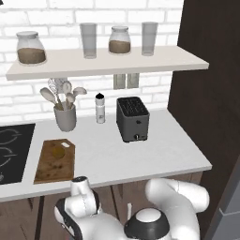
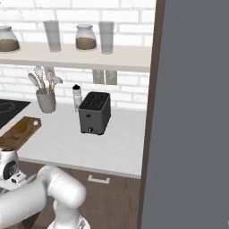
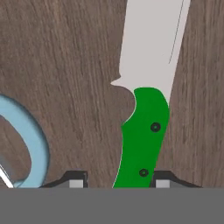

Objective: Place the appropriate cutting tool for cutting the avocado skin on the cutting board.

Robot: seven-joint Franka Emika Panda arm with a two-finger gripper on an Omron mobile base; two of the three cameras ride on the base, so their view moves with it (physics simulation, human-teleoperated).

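The knife lies on a brown wooden surface right under the hand, its green handle point(image 3: 142, 140) pointing toward me and its pale grey blade point(image 3: 151, 43) pointing away. My gripper point(image 3: 118, 181) is open and straddles the handle's end. The right fingertip point(image 3: 162, 180) is close beside the handle and the left fingertip point(image 3: 75, 180) stands apart from it. The dark wooden cutting board point(image 1: 52, 166) point(image 2: 13, 136) lies on the white counter beside the stovetop. The olive-brown avocado point(image 1: 58, 151) point(image 2: 20, 128) rests on its far end.
A light-blue peeler point(image 3: 30, 140) lies just left of the knife. On the counter point(image 1: 154, 150) stand a dark toaster point(image 1: 132, 119), a white bottle point(image 1: 100, 108) and a grey utensil holder point(image 1: 65, 117). The black stovetop point(image 1: 11, 150) is at left, with a shelf point(image 1: 108, 63) of jars and glasses above.
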